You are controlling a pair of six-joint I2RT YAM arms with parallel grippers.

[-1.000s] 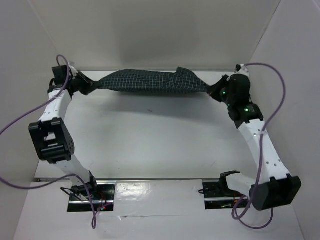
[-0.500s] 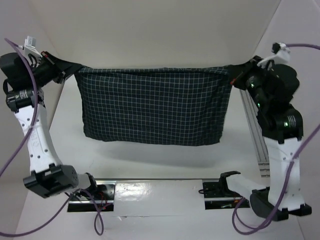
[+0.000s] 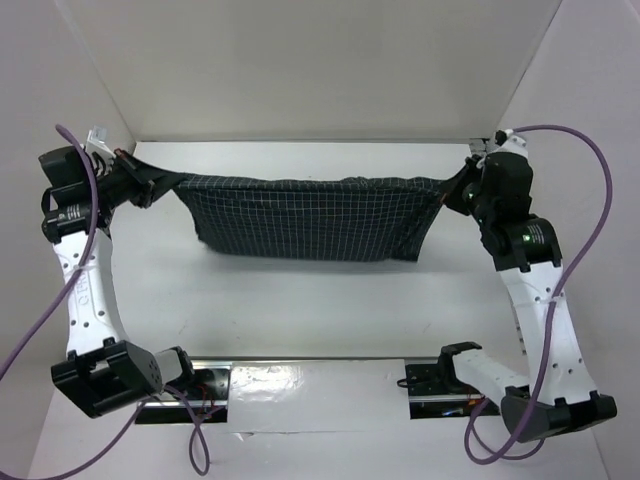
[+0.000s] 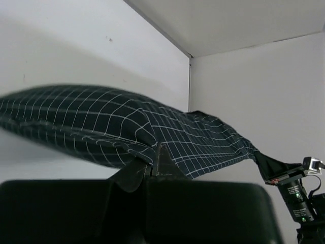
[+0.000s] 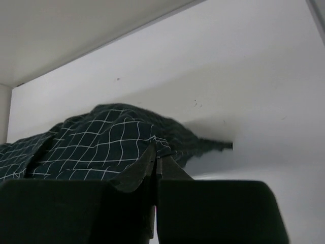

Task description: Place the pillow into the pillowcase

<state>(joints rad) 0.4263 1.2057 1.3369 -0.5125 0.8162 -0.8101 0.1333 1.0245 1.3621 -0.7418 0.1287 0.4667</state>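
The pillowcase (image 3: 310, 215), dark with a fine white grid, is stretched between both arms above the table's far half, and its lower part hangs down. My left gripper (image 3: 150, 185) is shut on its left corner and my right gripper (image 3: 450, 192) is shut on its right corner. In the left wrist view the cloth (image 4: 152, 127) runs away from the closed fingertips (image 4: 155, 152) toward the other arm. From the right wrist camera the fabric (image 5: 101, 140) bunches just past the shut gripper (image 5: 156, 155). No bare pillow is in view; whether it is inside the case cannot be told.
White walls (image 3: 330, 70) enclose the table (image 3: 300, 300) on the back and both sides. A metal rail (image 3: 320, 360) with the arm bases runs along the near edge. Purple cables (image 3: 575, 150) loop off both arms.
Both arms have come down from the raised hold of half a second ago. The pillowcase, which then hung as a tall sheet, now hangs lower and shorter between them.
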